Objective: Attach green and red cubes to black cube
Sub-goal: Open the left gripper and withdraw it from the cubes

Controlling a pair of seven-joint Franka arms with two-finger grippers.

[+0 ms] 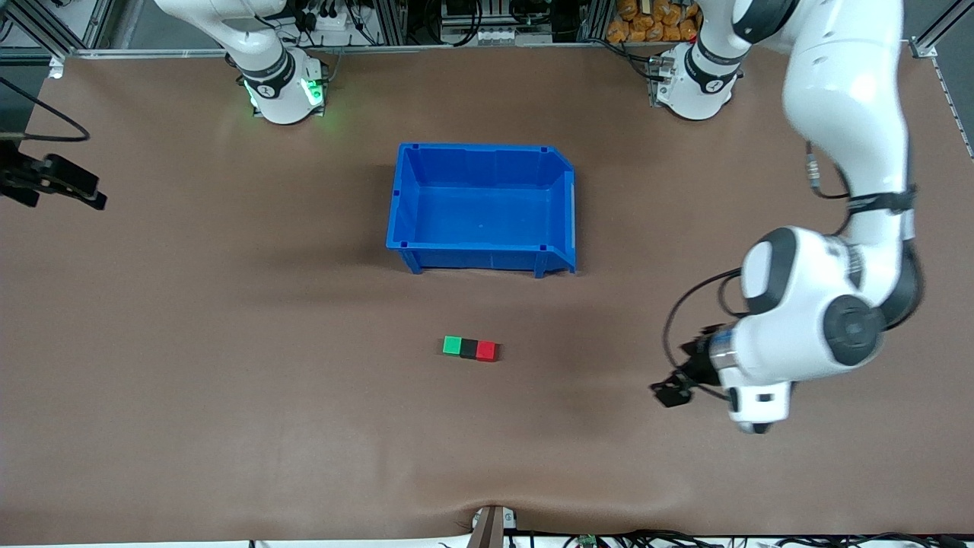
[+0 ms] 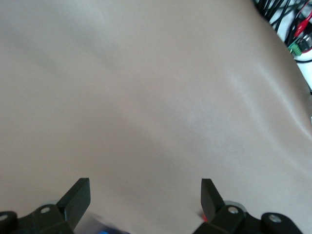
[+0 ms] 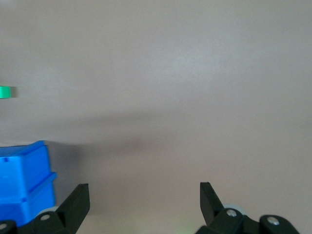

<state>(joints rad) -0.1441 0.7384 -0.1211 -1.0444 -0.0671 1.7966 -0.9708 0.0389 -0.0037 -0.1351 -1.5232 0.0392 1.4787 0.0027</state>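
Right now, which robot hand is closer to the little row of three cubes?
Left. The left hand hangs over bare table toward its own end, level with the cube row. The right hand is at the edge of the front view, its camera catching the blue bin.

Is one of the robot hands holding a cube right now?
No, both are empty. The left gripper and right gripper are open over bare table. The green cube, black cube and red cube sit joined in a row.
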